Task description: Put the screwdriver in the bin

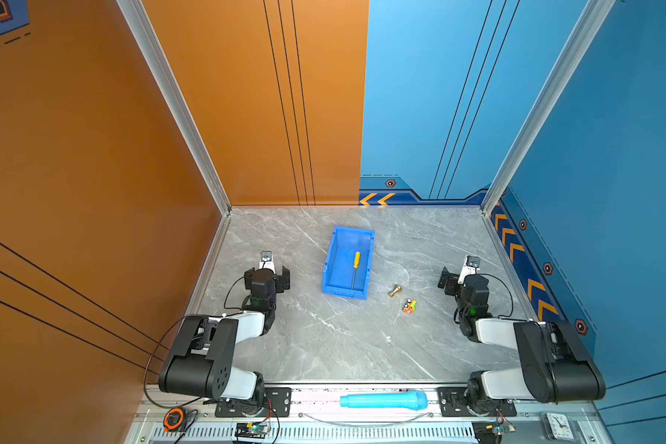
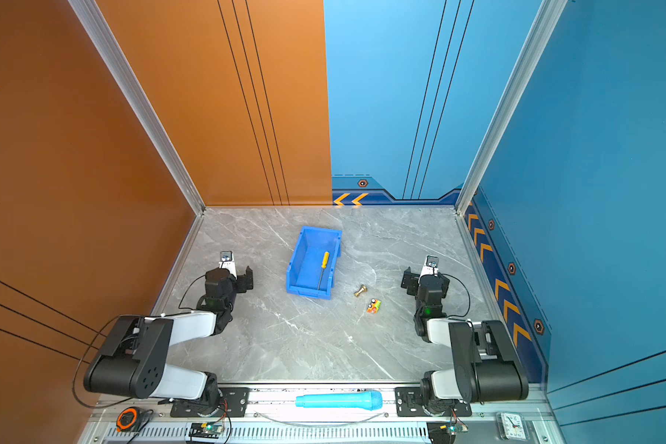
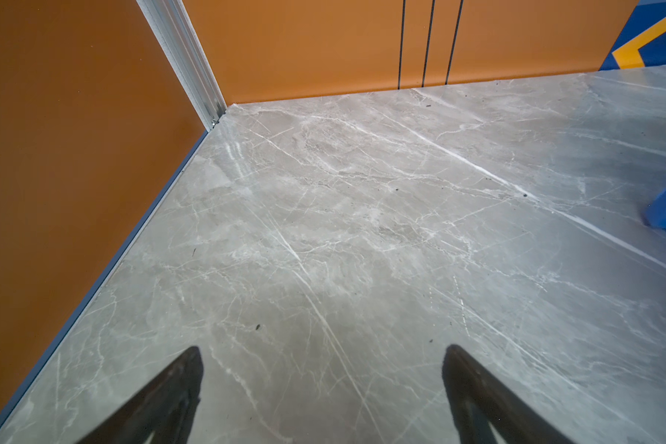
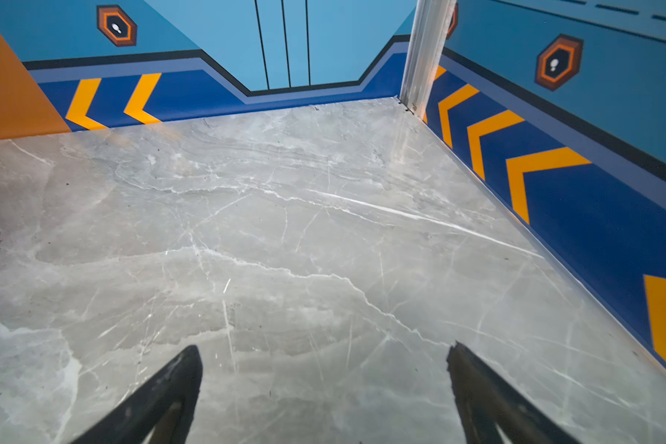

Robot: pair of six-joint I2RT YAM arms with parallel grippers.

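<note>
Looking down, I am seeing my left gripper (image 3: 322,351) spread wide above the table (image 3: 362,192). At centre, the screwdriver (image 1: 355,271) is lying flat inside the bin (image 1: 331,253), yellow handle pointing away from me. Farther right, my right gripper (image 4: 323,348) is likewise standing spread wide, pinching nothing.

The screwdriver (image 1: 356,269) lies flat inside the bin (image 1: 329,264) on the table (image 1: 323,338), yellow handle at the far end.
</note>
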